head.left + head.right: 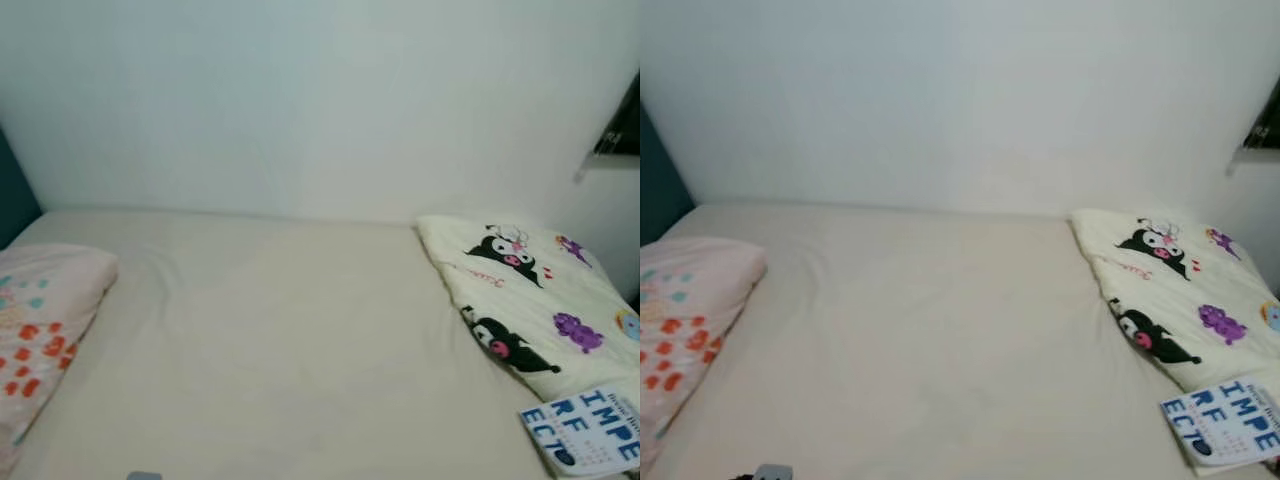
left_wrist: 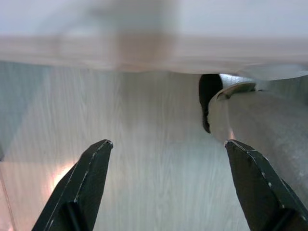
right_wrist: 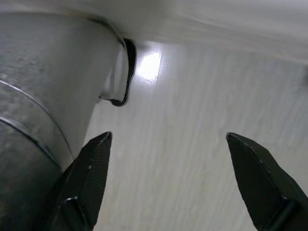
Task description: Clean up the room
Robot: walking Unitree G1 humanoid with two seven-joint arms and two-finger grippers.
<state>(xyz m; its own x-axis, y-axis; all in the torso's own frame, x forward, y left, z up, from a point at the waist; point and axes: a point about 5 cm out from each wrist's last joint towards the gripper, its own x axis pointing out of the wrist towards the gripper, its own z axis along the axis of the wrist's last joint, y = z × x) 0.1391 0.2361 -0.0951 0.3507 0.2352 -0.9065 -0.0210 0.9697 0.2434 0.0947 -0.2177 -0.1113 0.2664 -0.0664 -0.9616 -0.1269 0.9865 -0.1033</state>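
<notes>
Bed [image 1: 280, 330] w/ a pillow [image 1: 45, 330] at lower left, folded blanket [image 1: 530, 300] at right and a book [image 1: 590, 430] in the lower right corner. Both arms hang over the floor: left gripper [image 2: 168, 187] spread wide, right gripper [image 3: 171, 185] spread too, holding nothing. Risk imo: grabbing the book off that soft blanket could shove it off the edge.
</notes>
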